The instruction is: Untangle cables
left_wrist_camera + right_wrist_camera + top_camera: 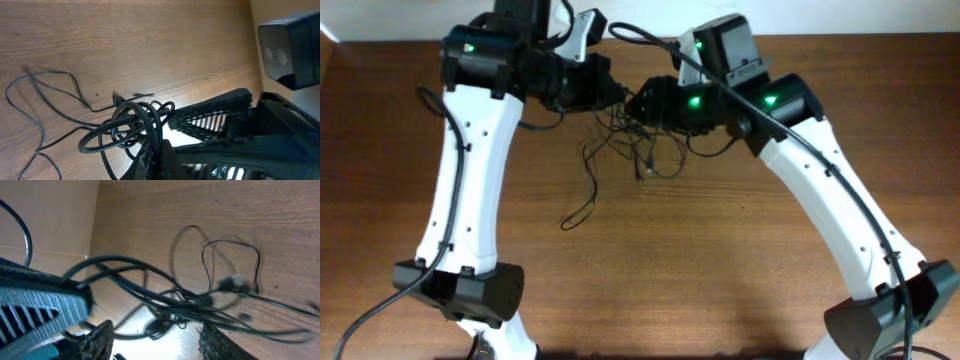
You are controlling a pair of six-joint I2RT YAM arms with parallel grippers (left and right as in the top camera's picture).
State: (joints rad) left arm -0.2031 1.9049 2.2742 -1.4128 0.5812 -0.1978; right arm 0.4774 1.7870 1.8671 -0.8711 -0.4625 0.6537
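Currently 2 arms meet mid-untangling. The cables (142, 122) bunch in a knotted clump at the left gripper (152, 155), which seems pinched on several loops; loose strands trail away from it over the table (720, 260). The right gripper (160, 340), beside the left gripper, stands wide, strands crossing its gap. Next, it likely needs to close on 1 strand and draw away.

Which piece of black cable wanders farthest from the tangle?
The lone thin strand trailing toward the bottom left of the overhead view, ending in a small loop. Everything else is bunched together in the tangle.
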